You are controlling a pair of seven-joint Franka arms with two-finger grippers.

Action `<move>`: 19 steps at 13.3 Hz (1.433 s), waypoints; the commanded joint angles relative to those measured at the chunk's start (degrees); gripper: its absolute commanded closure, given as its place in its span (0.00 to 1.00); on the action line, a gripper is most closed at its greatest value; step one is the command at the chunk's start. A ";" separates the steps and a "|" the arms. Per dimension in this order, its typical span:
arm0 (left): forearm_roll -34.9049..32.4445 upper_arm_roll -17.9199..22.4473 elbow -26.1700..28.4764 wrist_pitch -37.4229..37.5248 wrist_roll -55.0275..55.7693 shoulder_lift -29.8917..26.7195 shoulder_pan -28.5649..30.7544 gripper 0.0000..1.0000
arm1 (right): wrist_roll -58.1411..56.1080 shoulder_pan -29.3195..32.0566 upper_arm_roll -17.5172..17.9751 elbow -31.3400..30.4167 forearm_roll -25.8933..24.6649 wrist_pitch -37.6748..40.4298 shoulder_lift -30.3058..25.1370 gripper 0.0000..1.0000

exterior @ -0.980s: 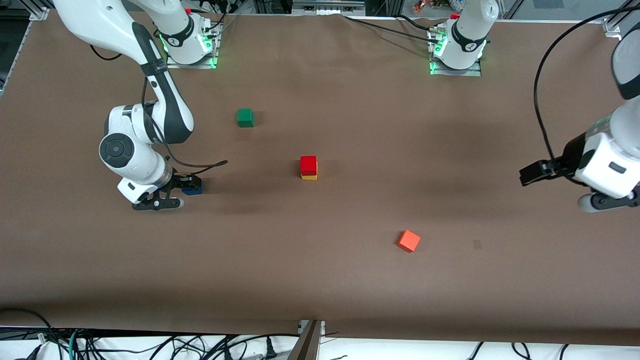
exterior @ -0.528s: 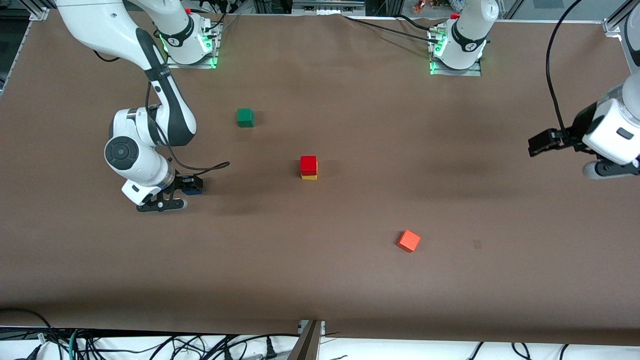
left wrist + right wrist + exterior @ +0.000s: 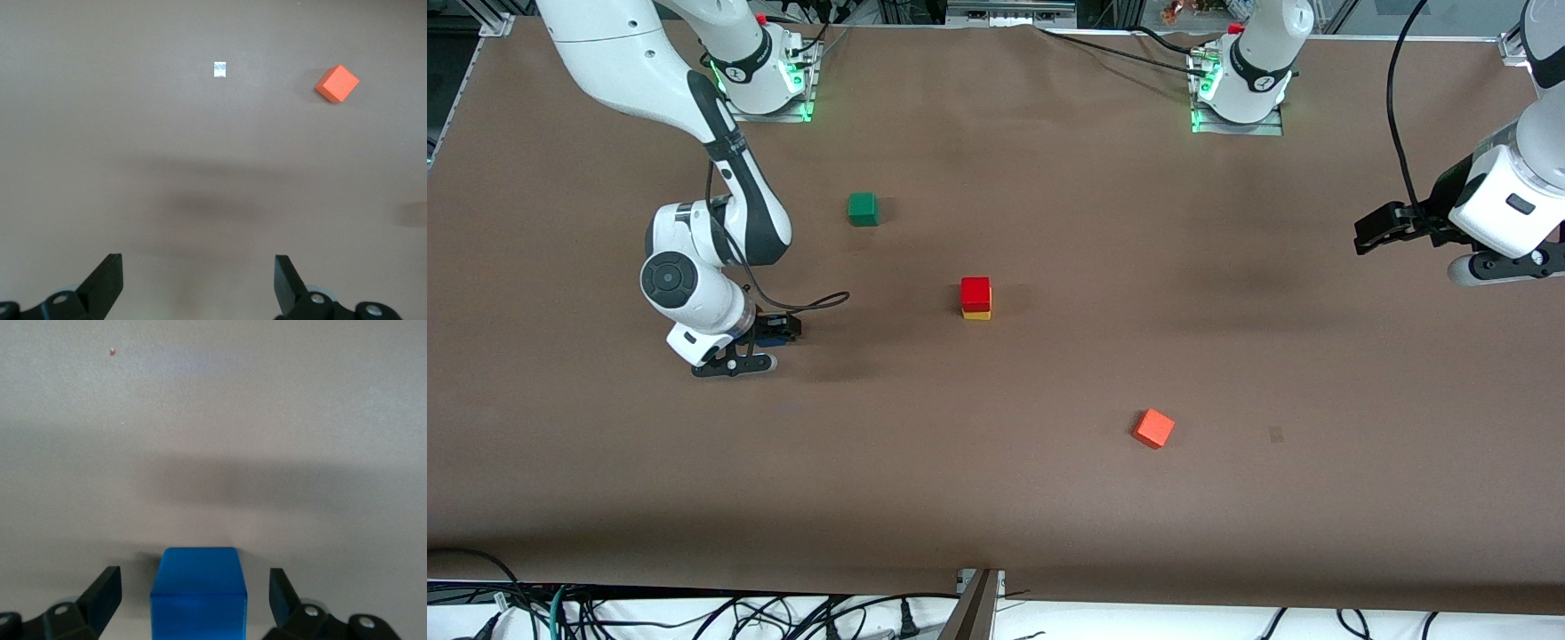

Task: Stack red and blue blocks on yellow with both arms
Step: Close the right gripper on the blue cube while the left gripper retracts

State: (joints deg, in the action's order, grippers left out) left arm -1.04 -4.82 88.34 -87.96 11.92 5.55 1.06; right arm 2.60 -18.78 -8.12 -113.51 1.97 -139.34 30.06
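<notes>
Right fingers (image 3: pixel 193 603) spread around blue block (image 3: pixel 198 593); left fingers (image 3: pixel 198 283) wide apart, idle.

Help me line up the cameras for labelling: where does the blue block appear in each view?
Front view: blue block on the table, mostly hidden between the right tool's fingers.
Right wrist view: blue block between the open fingers.
Left wrist view: not in it.
Shared landmark: orange-red cube, also in the left wrist view.
</notes>
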 commanded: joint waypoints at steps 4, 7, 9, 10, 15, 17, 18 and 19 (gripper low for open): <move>1.39 0.16 0.34 -1.08 -1.73 -0.10 0.69 0.00 | -1.10 0.41 0.39 -1.54 1.63 -2.16 0.44 0.40; 1.30 0.25 0.25 -1.08 -1.81 -0.01 0.78 0.00 | -0.84 0.41 0.39 -0.92 1.63 -0.68 -0.35 0.63; 1.13 0.25 0.17 -1.08 -2.25 -0.01 0.87 0.00 | -0.57 0.32 0.39 1.70 1.72 4.40 -1.93 0.65; 1.30 0.25 0.17 -1.08 -2.17 0.08 0.87 0.00 | -0.57 0.32 0.65 4.24 2.33 8.61 -2.63 0.65; 1.04 0.25 -0.18 -1.08 -2.17 0.08 0.69 0.00 | 6.17 -0.12 4.07 18.74 3.13 26.55 -3.78 0.65; 1.21 0.25 -1.06 -1.08 -2.17 0.87 0.78 0.00 | 13.45 -1.78 6.18 23.32 3.13 29.47 -3.52 0.65; 1.21 0.25 -1.33 -1.08 -2.17 0.87 0.78 0.00 | 17.49 -3.18 6.97 24.64 3.21 29.74 -3.17 0.65; 1.21 0.25 -1.33 -1.08 -2.08 0.96 0.69 0.00 | 21.97 -4.93 7.68 25.18 3.82 29.48 -2.56 0.65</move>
State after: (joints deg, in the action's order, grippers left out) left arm -0.99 -4.59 88.46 -89.08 11.29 5.77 1.41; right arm 17.66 -21.11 -1.46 -91.41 4.73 -111.38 25.72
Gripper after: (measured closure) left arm 0.000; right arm 0.454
